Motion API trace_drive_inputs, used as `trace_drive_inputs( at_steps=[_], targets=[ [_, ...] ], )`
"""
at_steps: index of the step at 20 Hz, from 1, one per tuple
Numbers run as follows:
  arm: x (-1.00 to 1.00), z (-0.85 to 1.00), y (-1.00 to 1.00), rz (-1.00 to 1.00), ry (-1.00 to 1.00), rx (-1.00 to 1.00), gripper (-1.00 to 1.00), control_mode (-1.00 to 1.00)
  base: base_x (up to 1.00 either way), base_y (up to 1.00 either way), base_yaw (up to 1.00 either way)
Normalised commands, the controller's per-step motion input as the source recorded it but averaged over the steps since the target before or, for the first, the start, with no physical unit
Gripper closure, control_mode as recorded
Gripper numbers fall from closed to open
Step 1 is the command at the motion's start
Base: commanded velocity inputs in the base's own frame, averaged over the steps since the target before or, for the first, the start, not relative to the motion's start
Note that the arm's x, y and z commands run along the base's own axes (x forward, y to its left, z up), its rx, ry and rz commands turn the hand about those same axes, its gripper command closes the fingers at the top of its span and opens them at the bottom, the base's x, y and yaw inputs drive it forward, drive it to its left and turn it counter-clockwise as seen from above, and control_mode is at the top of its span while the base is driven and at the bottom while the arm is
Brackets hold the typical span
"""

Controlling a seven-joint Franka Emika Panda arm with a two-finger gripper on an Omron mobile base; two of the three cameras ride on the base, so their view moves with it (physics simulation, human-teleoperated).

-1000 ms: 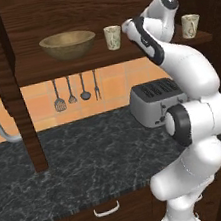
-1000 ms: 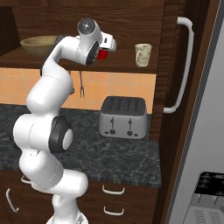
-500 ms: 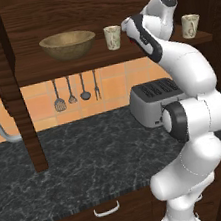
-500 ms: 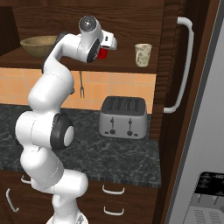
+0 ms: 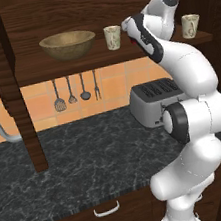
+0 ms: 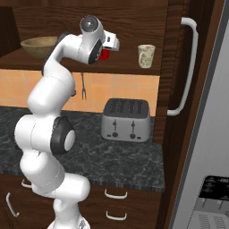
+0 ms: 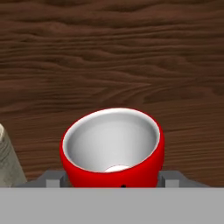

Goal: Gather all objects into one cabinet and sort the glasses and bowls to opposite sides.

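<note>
Hand view: the red cup (image 7: pixel 113 151) sits between my jaws, a finger at its 3 and 9 o'clock sides; whether they grip it or merely bracket it I cannot tell. From the right base view the cup (image 6: pixel 105 54) is up at the cabinet shelf (image 6: pixel 116 67), the gripper (image 6: pixel 108 48) reaching in level, I judge so it stays upright. The wooden bowl (image 5: pixel 68 44) sits at the shelf's 9 o'clock end, speckled cups (image 5: pixel 113 36) toward 3 o'clock, presumably keeping glasses opposite it.
</note>
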Motion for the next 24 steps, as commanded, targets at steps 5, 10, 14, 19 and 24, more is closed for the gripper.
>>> trace_drive_inputs(
  at_steps=[5, 10, 14, 19, 24],
  targets=[
    [-0.15, 0.0, -0.01, -0.11, -0.04, 0.0, 1.0, -1.0, 0.0, 0.0, 0.0],
    [-0.08, 0.0, -0.07, -0.19, -0.03, 0.0, 1.0, -1.0, 0.0, 0.0, 0.0],
    [-0.01, 0.02, -0.17, -0.19, 0.0, 0.0, 1.0, -1.0, 0.0, 0.0, 0.0],
    [0.0, 0.25, -0.22, -0.15, 0.0, 0.0, 1.0, -1.0, 0.0, 0.0, 0.0],
    [0.0, 0.2, -0.27, -0.14, 0.0, 0.0, 1.0, -1.0, 0.0, 0.0, 0.0]
  ],
)
